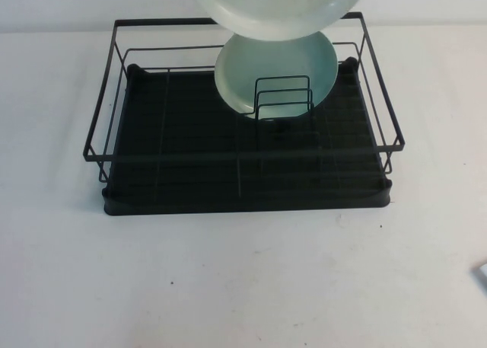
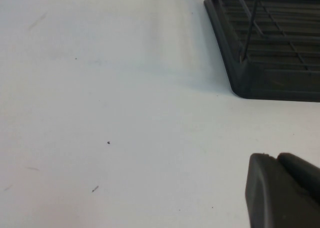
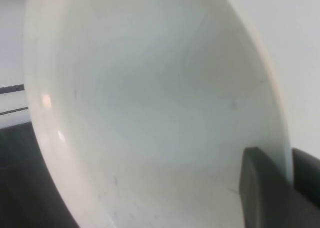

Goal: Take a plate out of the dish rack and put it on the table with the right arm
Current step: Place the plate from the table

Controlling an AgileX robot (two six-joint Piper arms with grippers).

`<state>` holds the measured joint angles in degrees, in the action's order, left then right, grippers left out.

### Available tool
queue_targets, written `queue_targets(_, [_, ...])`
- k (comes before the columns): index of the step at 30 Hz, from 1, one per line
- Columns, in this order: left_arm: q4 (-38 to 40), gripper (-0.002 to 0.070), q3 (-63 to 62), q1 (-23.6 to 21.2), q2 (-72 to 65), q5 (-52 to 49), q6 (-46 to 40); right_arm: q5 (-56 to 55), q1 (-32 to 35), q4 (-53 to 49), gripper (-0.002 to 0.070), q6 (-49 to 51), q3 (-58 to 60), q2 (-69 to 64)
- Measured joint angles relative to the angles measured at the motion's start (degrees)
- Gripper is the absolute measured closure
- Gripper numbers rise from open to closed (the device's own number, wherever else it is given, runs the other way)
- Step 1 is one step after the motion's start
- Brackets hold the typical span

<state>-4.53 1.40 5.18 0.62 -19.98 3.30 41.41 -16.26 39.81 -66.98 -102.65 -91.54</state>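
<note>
We see the plate (image 1: pixel 278 9) lifted above the far side of the dish rack (image 1: pixel 243 165), its pale, faintly mint underside filling the top of the high view and cut off by the frame edge. It hangs clear of the wire frame, and below it the greener plate (image 1: pixel 278 70) stands upright in the small wire holder (image 1: pixel 283 98) at the far middle of the rack's black tray.

From the right wrist view, the right tool (image 3: pixel 287 188) is clamped on the plate's rim: one black finger (image 3: pixel 260 193) lies against the inner face of the plate (image 3: pixel 150 108), the other sits behind the rim, and the rim runs between them (the arm itself is out of the high view). A strip of the rack shows dark beyond the plate's edge.

The left tool (image 2: pixel 285 190) hangs low over the white table (image 2: pixel 110 113), near a corner of the rack's tray (image 2: pixel 270 73) but apart from it. Only a dark part of it shows at the frame edge, with its fingers together.

The table (image 1: pixel 228 279) in front of the rack carries a few tiny dark specks.
</note>
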Motion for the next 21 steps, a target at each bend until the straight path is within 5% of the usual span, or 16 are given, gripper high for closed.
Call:
queue_targets(9, [0.0,0.0679,0.0,0.0,0.0,0.0,0.0,15.45,0.0,-14.39,0.0645,23.37,2.68,9.26])
queue_targets(16, [0.0,0.0679,0.0,0.0,0.0,0.0,0.0,14.52,0.0,-13.24,0.0645,39.93,22.88,17.39])
queue_targets(21, [0.0,0.0679,0.0,0.0,0.0,0.0,0.0,10.11,0.0,-3.62,0.0645,43.27,40.19,19.67])
